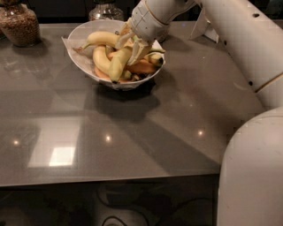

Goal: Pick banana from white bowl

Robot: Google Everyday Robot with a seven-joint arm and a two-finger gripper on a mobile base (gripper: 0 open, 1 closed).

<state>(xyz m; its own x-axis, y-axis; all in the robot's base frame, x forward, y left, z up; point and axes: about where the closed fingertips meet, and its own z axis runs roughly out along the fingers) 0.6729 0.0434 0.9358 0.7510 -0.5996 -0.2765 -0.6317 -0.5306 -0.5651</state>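
Your gripper (pixel 131 47) is down inside the wide, shallow white bowl (pixel 78 37), at its right-hand side, right over the pile of fruit. It sits against the upper end of the long, gently curved greenish-yellow banana (pixel 118 65). You cannot tell from this view whether it has clamped on that banana or is only resting against it.

The banana lies in the middle of the bowl, slanting down towards you, with its dark tip near the front rim. To its left, touching it, is a paler yellow banana (pixel 100 59). Another pale yellow banana (pixel 102 37) stretches across the back of the bowl. An orange piece of fruit lies just to the right of the greenish banana, under the gripper.

The bowl stands at the far side of the glossy grey worktop (pixel 132 137). A glass jar of brown grains (pixel 18 25) is at the far left corner, well apart from the bowl. A second glass jar (pixel 103 9) stands just behind the bowl. Your white arm (pixel 234 35) reaches in from the right.
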